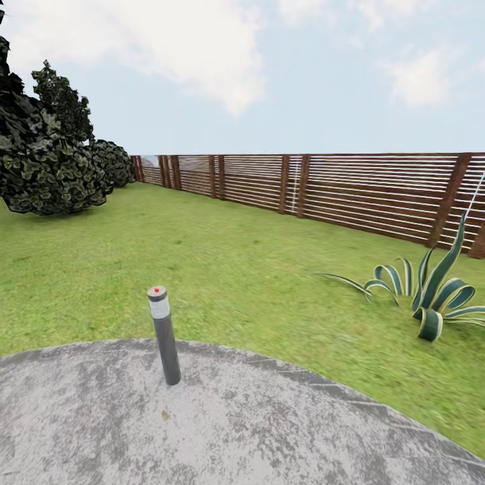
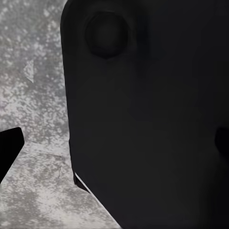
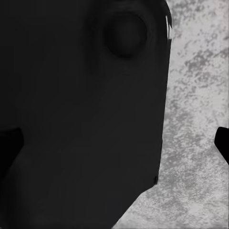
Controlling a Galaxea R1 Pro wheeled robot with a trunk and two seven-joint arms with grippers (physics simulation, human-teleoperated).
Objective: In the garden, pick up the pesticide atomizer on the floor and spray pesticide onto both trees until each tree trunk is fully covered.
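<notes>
The pesticide atomizer [image 1: 165, 337] stands upright on the grey concrete floor [image 1: 269, 431], close to its curved far edge. It is a slim dark-grey cylinder with a pale band and a red dot on its cap. Nothing touches it. In the left wrist view my left gripper [image 2: 114, 148] hangs over the floor [image 2: 33, 95] with its dark fingertips [image 2: 9, 148] wide apart, open and empty. My right gripper [image 3: 114, 143] is likewise open above the floor [image 3: 195, 119]. A black part of the robot's body [image 2: 152, 119] blocks much of both wrist views. The trees' trunks are out of view.
The garden's green lawn [image 1: 236, 256] spreads beyond the paving to a brown slatted fence [image 1: 350, 188]. A striped-leaf plant [image 1: 431, 289] grows at the right. Near-black cone trees and round bushes [image 1: 47, 162] stand at the far left.
</notes>
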